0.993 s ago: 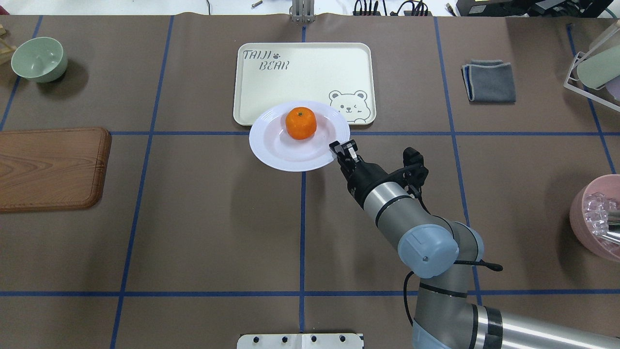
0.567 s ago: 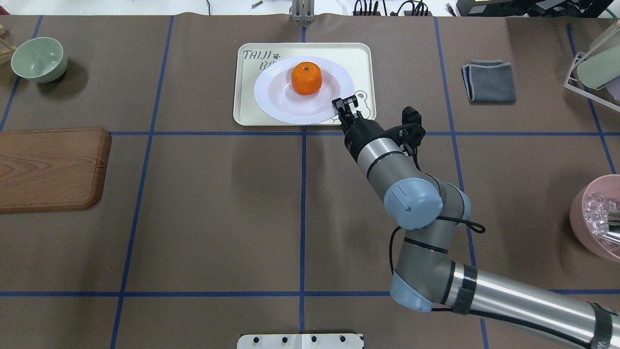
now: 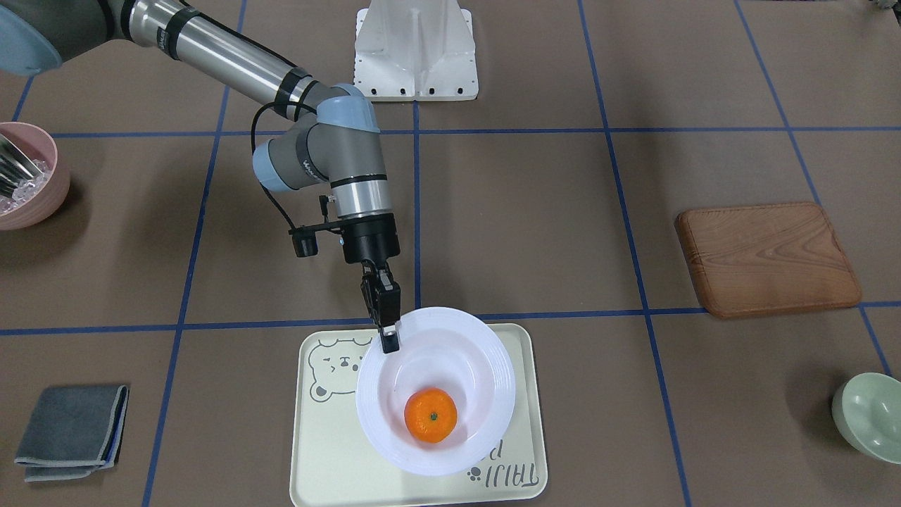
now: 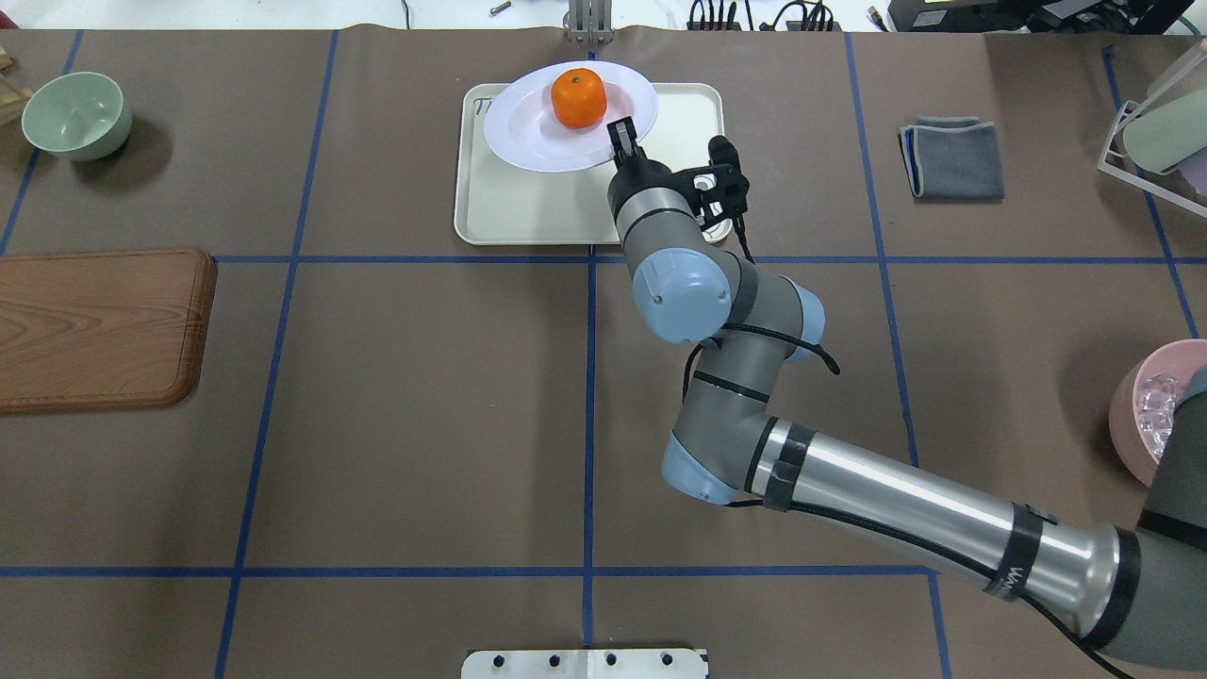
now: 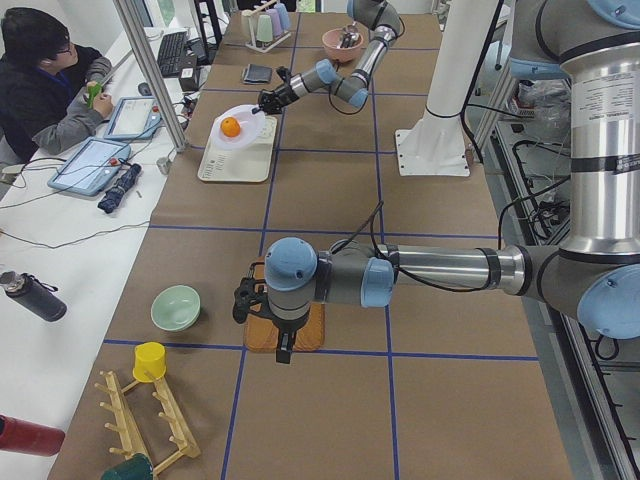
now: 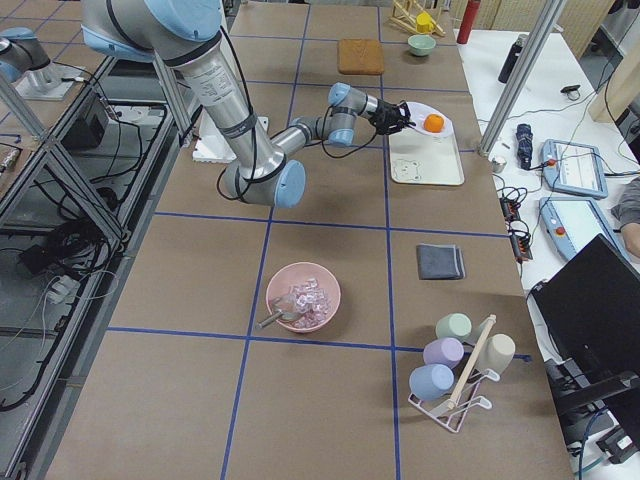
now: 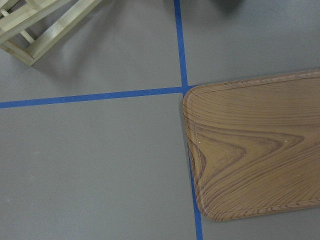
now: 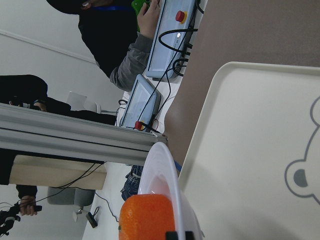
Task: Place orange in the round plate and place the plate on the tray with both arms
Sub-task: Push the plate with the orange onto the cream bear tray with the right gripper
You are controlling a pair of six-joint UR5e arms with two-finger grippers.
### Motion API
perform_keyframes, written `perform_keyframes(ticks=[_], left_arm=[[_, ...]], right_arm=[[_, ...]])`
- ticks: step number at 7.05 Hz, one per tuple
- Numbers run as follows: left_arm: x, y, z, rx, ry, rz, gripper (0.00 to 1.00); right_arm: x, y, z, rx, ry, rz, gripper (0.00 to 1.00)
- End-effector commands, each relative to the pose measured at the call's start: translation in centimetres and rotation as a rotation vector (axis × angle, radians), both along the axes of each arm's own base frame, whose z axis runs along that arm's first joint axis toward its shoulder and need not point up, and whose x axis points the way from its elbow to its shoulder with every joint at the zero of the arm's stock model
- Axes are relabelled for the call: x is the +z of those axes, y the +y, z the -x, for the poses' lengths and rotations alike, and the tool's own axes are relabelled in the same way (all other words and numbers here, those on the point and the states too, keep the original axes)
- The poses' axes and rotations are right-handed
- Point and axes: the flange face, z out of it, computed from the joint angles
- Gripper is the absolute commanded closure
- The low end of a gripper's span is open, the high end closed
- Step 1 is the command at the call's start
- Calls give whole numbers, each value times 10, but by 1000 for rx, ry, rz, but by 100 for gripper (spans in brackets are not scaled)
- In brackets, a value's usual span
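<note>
The right claw (image 4: pixel 622 133) was found closed on the rim of the plate (image 4: pixel 528 132), on the side nearest the robot. Its jaws were drawn in to about the thickness of the rim, which was pinched between them. Nothing else was touched by it.

The orange (image 4: pixel 578 98) was seated about the middle of the plate's well, apart from the fingers. The plate was held over the tray (image 4: pixel 528 212). From overhead its rim was seen past the tray's far edge, while in the front-facing view it reached past the edge nearest the robot. From this, and from the right wrist view, where the rim was seen standing off the tray's surface, the plate was judged to be lifted clear.

The left claw (image 5: pixel 285 352) was seen only in the left side view, pointed down beside the board (image 7: pixel 255 150). Whether it was open or closed could not be told.
</note>
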Motion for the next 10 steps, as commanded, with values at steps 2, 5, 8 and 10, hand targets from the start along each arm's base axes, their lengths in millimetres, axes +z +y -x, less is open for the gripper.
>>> perform_keyframes(ticks=[2,5,8,10], left_arm=[[-2,-2,0,0,0,-4,1],[-5,-6,0,1,-1,-11,1],[-6,-8,-1,3,-1,-14,1],[-5,-7,-1,4,-2,-13,1]], right_arm=[[35,-38,35,30,102,86,100],[18,-19,43,1,70,68,53],[10,15,-1,-275,261,-74,0],[6,-18,-42,-480,499,-51,0]])
